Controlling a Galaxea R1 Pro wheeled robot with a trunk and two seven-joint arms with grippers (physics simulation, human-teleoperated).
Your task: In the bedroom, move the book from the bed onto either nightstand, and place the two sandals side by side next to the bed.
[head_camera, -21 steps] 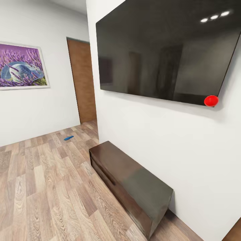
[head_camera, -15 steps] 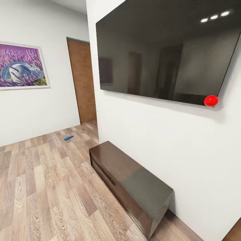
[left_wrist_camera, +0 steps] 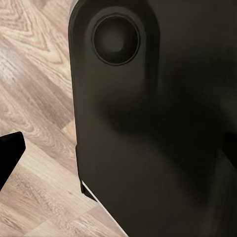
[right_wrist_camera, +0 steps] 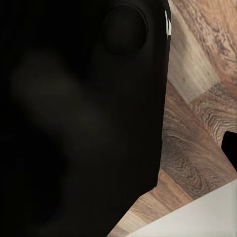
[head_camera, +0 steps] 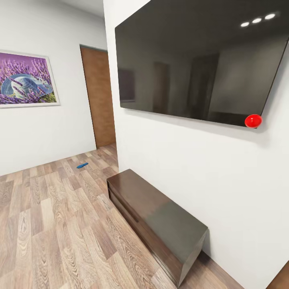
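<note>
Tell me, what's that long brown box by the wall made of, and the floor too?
The long low bench looks like dark brown wood with a glossy finish: its top shows a pale sheen. The floor looks like wood planks in matte grey-brown, with grain lines and plank seams. Being a simulator's render, either could be laminate.

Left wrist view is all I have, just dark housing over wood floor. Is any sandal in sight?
Observer: Yes. The head view shows one blue sandal lying on the plank floor, toward a brown door.
Operator: What's nearest the robot?
Observer: A long low dark bench against the white wall, beneath a big black screen.
Operator: And the right wrist?
Observer: Its view shows dark housing over planks, with a white surface at one corner.
</note>
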